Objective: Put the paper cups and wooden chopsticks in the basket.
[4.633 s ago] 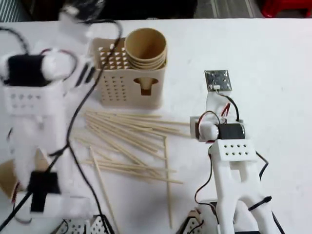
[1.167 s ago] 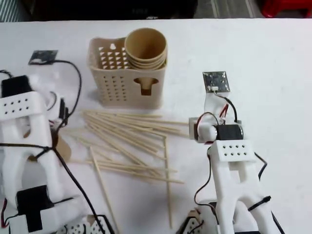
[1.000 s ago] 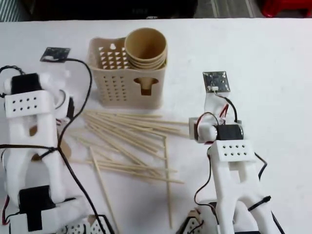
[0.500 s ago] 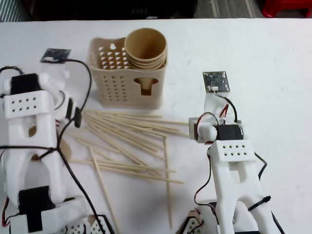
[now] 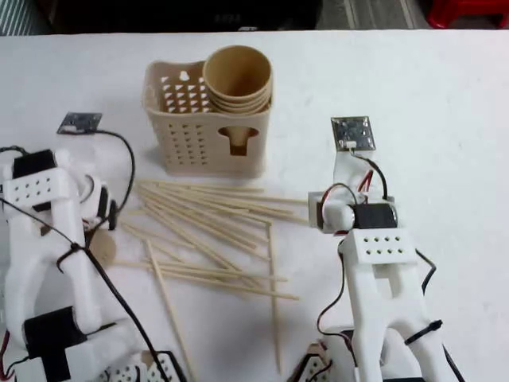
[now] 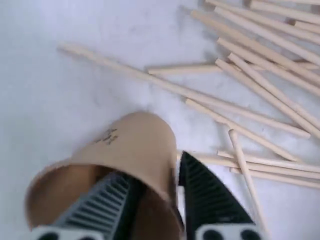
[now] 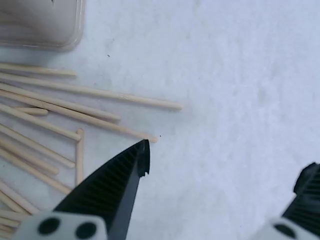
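A brown paper cup (image 6: 130, 155) lies on its side with my left gripper (image 6: 157, 172) shut on its wall, one finger inside and one outside. In the high view this cup (image 5: 101, 248) shows beside the left arm, at the left end of the chopstick pile. Wooden chopsticks (image 5: 207, 231) lie scattered on the white table in front of the beige basket (image 5: 199, 139). A stack of paper cups (image 5: 238, 76) stands in the basket's right part. My right gripper (image 7: 225, 167) hangs open over bare table just right of the chopsticks' (image 7: 60, 112) ends.
The basket's corner (image 7: 40, 22) lies beyond the right gripper. Black cables (image 5: 119, 278) trail along the left arm near the chopsticks. A red object (image 5: 465, 12) stands beyond the table's far right edge. White table stretches to the right of the right arm (image 5: 382, 270).
The left arm swung up beside the basket and has now drawn back toward the front left. The right arm has kept still.
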Controlling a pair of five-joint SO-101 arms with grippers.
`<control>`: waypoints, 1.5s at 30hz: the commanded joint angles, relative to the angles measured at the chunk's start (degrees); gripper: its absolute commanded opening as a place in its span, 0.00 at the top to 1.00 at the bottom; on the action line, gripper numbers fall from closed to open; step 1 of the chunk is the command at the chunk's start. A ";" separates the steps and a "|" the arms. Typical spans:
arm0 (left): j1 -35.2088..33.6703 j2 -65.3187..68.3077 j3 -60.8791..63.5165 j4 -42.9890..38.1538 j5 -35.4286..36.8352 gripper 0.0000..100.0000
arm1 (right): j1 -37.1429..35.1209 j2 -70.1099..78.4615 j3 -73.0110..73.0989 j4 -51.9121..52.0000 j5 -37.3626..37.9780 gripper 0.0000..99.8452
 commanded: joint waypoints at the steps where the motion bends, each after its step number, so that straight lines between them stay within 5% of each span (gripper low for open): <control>1: -0.48 -0.75 -1.49 -1.05 0.00 0.97 | -0.22 -0.13 -0.44 -0.84 0.00 0.56; 10: -0.22 -0.84 -19.96 13.27 0.00 0.98 | -0.22 -0.13 -0.44 -0.84 0.00 0.56; 16: 5.76 -0.84 -40.26 19.60 -0.09 0.98 | -0.31 -0.13 -0.44 -0.92 0.00 0.56; 27: 27.21 -0.22 -66.81 17.85 -0.35 0.97 | 0.04 -0.13 -0.35 -1.63 0.00 0.56; 45: 45.23 7.34 -68.75 -0.62 -0.35 0.97 | 0.04 -0.13 -0.35 -1.63 0.00 0.56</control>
